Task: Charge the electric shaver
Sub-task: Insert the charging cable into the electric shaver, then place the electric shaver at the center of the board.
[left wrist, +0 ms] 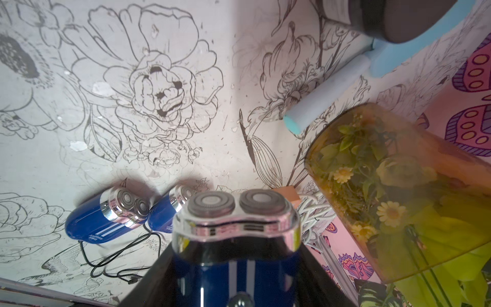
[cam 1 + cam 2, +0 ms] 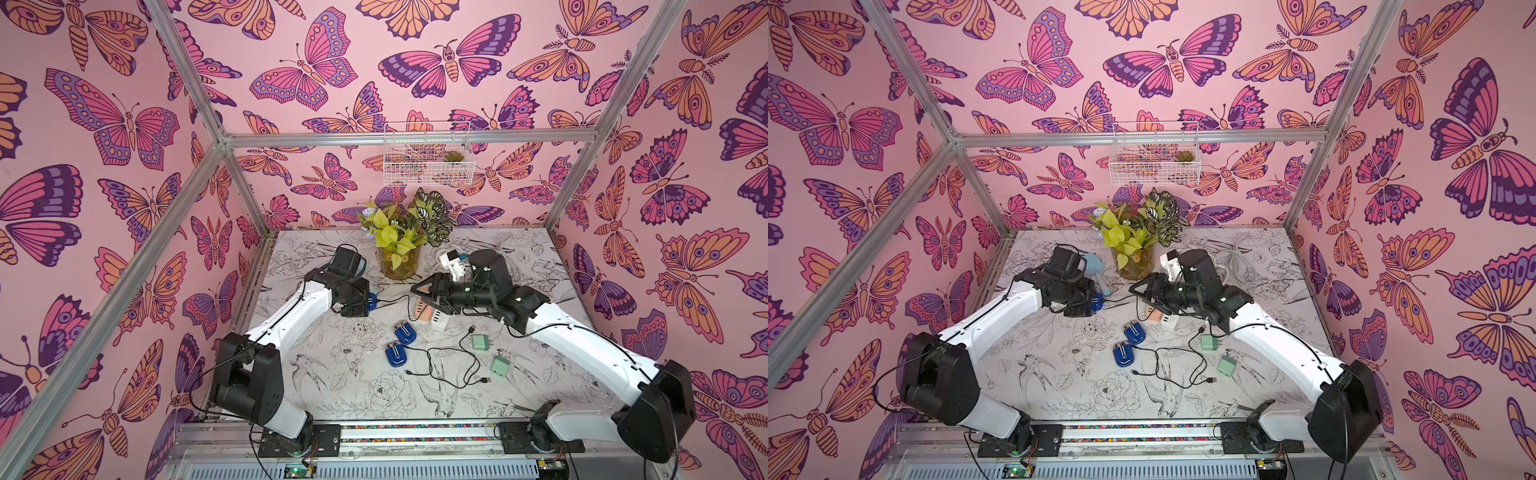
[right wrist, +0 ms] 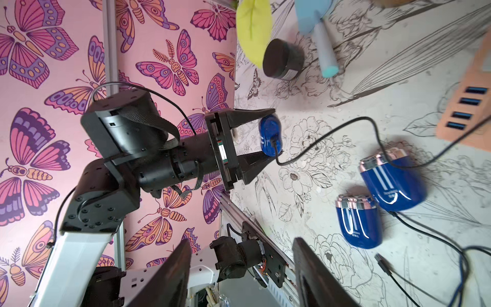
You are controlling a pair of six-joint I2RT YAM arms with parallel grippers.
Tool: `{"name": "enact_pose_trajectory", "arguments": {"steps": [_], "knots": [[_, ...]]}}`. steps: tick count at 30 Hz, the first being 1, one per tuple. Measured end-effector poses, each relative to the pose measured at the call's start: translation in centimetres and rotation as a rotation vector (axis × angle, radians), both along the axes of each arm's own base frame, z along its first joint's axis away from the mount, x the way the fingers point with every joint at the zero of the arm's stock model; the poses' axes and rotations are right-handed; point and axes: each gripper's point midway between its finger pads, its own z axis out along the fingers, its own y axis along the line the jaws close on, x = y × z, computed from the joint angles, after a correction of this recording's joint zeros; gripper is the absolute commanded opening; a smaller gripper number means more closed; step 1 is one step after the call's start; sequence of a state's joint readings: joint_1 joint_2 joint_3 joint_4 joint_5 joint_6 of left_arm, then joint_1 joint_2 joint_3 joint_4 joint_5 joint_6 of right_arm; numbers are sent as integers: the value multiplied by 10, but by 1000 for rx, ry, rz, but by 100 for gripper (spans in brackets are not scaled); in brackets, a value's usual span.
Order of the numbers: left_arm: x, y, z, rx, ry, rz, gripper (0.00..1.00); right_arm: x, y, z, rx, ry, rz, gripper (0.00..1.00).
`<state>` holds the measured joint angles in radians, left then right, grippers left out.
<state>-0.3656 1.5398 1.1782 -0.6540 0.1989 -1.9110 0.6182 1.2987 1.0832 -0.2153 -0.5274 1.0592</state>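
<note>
- Left end effector (image 2: 360,302): clamped on a blue shaver (image 1: 236,220), at 10 o'clock from the centre of the bench (image 2: 332,395).
- Black cable (image 3: 326,138): plugged into that shaver's base, trailing toward 3 o'clock.
- Two spare shavers (image 2: 405,332) (image 2: 395,353): lying near the centre.
- Vase (image 2: 399,262): 12 o'clock.
- Right end effector (image 3: 241,242): fingers spread wide, empty, near an orange hub (image 3: 467,111).
- Two green plugs (image 2: 481,343) (image 2: 500,365): 4 o'clock.

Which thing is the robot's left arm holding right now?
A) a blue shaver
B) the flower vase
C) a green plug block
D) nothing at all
A: in the right wrist view the left end effector clamps the blue shaver, with a black cable leading from its base.
</note>
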Motion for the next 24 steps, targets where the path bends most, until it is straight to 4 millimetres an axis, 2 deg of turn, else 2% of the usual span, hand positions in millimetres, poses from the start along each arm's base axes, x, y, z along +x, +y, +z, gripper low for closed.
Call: {"name": "enact_pose_trajectory", "arguments": {"steps": [4,11,16,22,24], "knots": [[7,-4,-13,16,0,-39,0,-3,-22,-8,-50,10,-42,61],[15,-14,-63,75,58,-131,0,-9,-45,-11,-100,5,-87,62],[26,-16,-78,110,25,-176,0,-10,-53,-12,-119,7,-101,62],[33,-7,-97,181,19,-198,0,-11,-60,-19,-135,20,-114,61],[35,-5,-97,193,10,-197,0,-11,-62,-22,-140,27,-118,62]]}}
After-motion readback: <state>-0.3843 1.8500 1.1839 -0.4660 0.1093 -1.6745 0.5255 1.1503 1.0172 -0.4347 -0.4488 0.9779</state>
